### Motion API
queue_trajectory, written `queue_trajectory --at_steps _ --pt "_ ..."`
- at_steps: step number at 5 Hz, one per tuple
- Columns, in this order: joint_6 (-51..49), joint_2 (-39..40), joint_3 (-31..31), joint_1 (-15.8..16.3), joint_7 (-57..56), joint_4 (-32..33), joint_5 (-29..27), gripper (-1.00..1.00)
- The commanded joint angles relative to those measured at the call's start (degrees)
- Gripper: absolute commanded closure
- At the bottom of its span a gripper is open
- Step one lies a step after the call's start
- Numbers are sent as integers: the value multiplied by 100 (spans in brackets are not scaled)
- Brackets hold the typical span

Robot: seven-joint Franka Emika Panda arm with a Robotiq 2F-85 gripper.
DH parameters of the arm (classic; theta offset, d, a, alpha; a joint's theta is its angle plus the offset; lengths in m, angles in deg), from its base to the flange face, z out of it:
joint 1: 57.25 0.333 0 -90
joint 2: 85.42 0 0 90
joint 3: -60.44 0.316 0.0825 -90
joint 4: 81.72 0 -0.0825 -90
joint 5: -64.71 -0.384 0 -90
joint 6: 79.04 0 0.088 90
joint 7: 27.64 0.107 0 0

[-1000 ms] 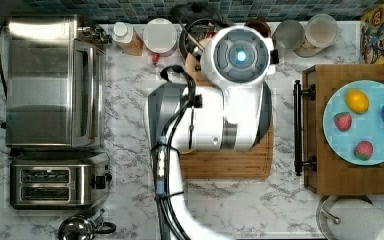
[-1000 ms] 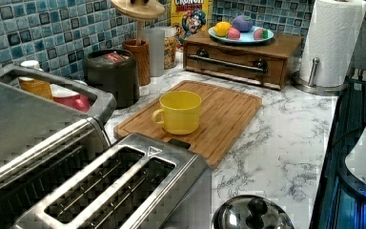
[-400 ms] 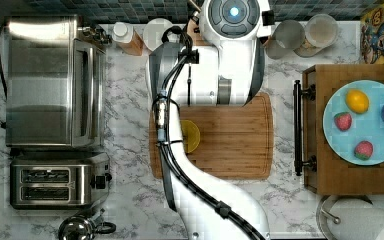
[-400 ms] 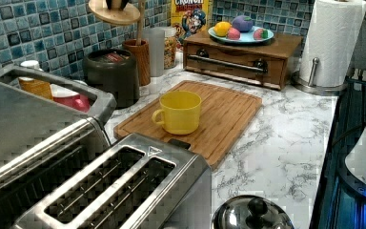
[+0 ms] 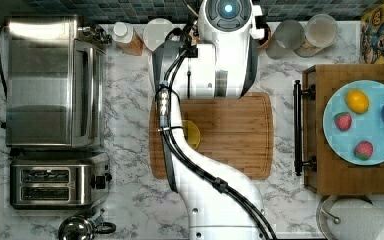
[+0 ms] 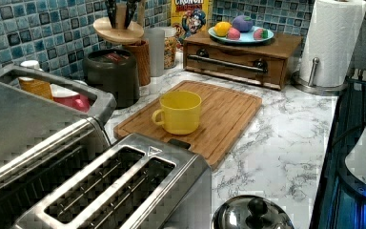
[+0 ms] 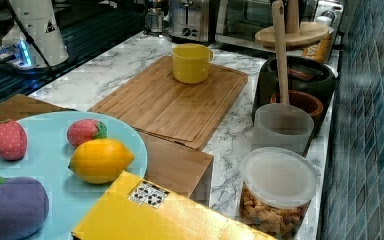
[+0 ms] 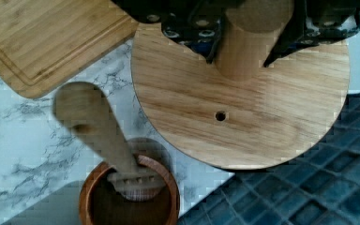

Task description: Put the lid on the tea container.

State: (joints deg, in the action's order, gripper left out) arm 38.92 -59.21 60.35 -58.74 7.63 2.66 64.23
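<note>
Above the tea container (image 6: 113,71) we see the lid (image 6: 119,31) held level in clear air, our tool (image 8: 246,44) pinching its knob, tiled wall just beside its edge.

Claw (image 6: 124,9) holds lid (image 6: 119,32) above tea container (image 6: 113,76).

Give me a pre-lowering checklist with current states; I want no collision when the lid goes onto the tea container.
1. Grip: end effector closed on the lid's knob. Ok.
2. Lid level: looks flat in the left view. Ok.
3. Tea container open, packets inside below the rim. Ok.
4. Alignment: lid hangs above and slightly toward the brown cup rather than centred. Not ok.
5. Wooden utensil standing in the brown cup, close to the lid's edge. Cannot tell if clear.
</note>
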Motion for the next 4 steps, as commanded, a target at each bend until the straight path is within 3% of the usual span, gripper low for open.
queue_trajectory --at_steps 1,4 --pt "230 -148 206 93 128 -1390 -203 100" --pt "24 163 165 137 312 -1889 -53 100"
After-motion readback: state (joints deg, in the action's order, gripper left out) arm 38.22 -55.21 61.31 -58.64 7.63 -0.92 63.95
